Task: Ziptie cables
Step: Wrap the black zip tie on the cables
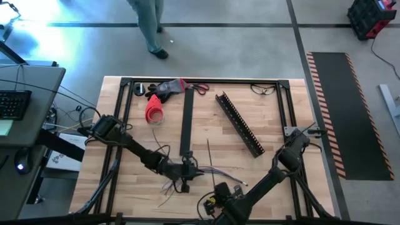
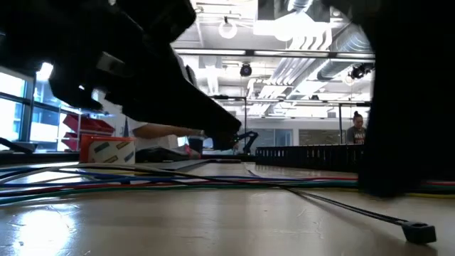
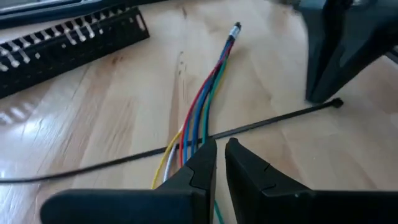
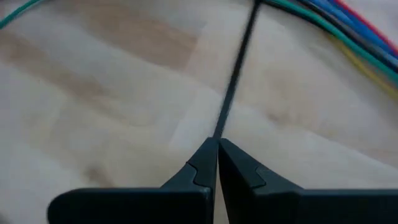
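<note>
At the near edge of the light wooden tabletop (image 1: pixel 125 200), the right claw (image 4: pixel 217 144) is shut on nothing just above the head end of a thin black plastic zip tie (image 4: pixel 235 74). Just beyond, the left claw (image 3: pixel 221 149) is nearly shut above the bunch of thin multicoloured cables (image 3: pixel 208 93), which lies across the tabletop's near middle, crossing the zip tie. Farther back lie a flat black rigid strip (image 1: pixel 186 122) and a long black comb-toothed slotted channel (image 1: pixel 239 123).

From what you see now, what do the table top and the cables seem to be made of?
Table top: looks like pale wood with a smooth, lightly glossy finish; grain lines and plank seams show. Cables: probably plastic-sheathed wire; smooth red, blue and green jackets that bend loosely.
</note>
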